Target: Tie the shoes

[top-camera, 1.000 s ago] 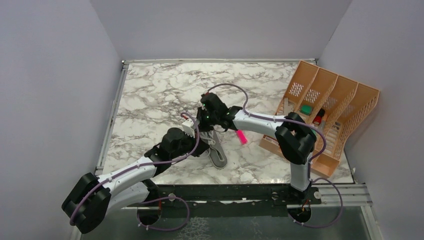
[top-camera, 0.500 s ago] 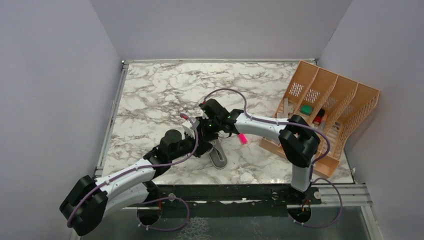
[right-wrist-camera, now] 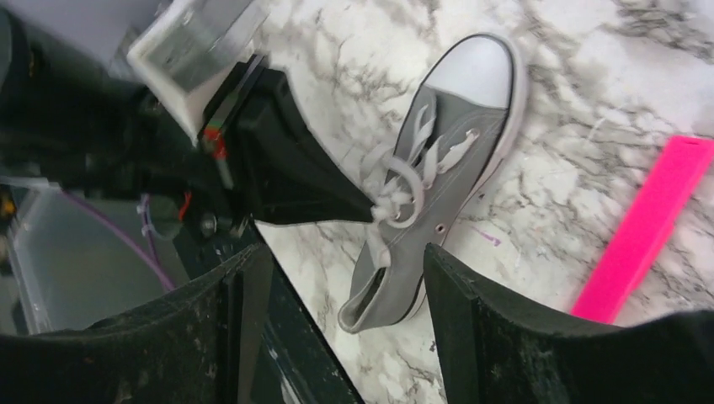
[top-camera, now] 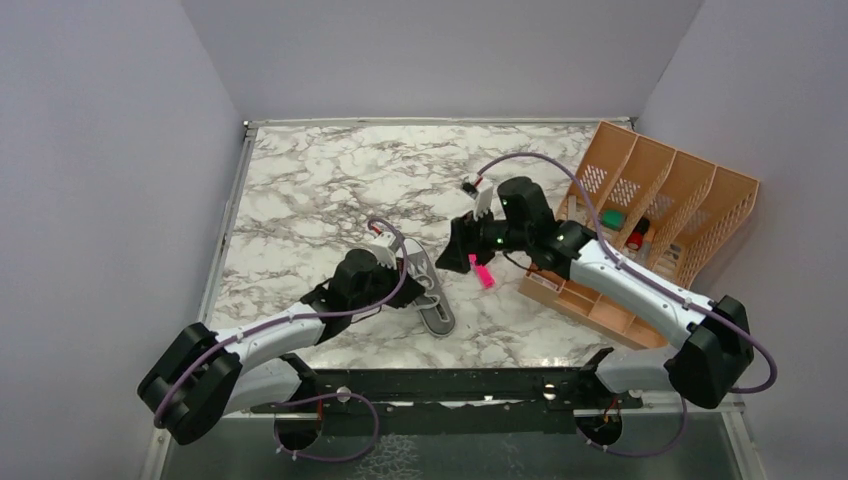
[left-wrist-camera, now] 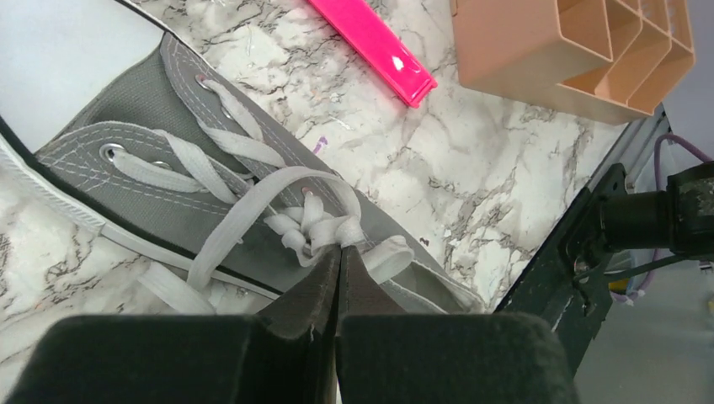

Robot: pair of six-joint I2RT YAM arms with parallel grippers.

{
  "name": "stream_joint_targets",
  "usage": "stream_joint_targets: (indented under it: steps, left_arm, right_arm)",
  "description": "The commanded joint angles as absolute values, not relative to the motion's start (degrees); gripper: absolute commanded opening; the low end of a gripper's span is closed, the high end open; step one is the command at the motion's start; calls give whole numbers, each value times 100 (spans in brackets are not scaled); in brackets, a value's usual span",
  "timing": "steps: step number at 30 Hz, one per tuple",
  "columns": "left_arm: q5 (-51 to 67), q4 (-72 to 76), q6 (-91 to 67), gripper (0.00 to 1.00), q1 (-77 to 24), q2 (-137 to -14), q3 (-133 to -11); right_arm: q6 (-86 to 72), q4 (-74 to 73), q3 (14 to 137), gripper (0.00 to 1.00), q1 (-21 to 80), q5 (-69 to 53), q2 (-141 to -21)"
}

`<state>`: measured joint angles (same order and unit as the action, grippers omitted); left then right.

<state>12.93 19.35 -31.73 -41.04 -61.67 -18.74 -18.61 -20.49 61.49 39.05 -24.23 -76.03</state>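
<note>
Item one: grey canvas sneaker [top-camera: 434, 300]. We are finding it resting on its sole on the marble desk [top-camera: 320, 190], toward the near edge, with the white toe cap pointing away from the arm bases and the heel opening nearest them. Its white laces [left-wrist-camera: 253, 198] are bunching in a loose knot over the tongue.

Item two: left tool [left-wrist-camera: 339, 250]. Its fingers are pressing together with no gap, tips touching that knot. We cannot tell whether a strand is being nipped.

Item three: right tool [right-wrist-camera: 341, 252]. It is hovering near the sneaker's right side, fingers spreading wide and gripping nothing.

Item four: pink bar [top-camera: 483, 273]. It is lying flat between the sneaker and the orange file organiser [top-camera: 660, 215] at the desk's right.
</note>
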Motion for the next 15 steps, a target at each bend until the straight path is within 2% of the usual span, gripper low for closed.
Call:
stream_joint_targets:
  steps: [1,7,15]
  left_arm:
    - [1595,1828,-3027,0,-3924,-6597,-2392]
    - [2007,1394,-2821,0,-3527,-6977,-2839]
    - [2513,1041,-2558,0,-3333,-7128,-3071]
  right_arm:
    - [-940,-934,5207,70,4360,-2748,-7255]
    - [-1472,762,4097,59,5550,-1439,-6837]
    - [-1945,1949,4136,57,6907,692,-8114]
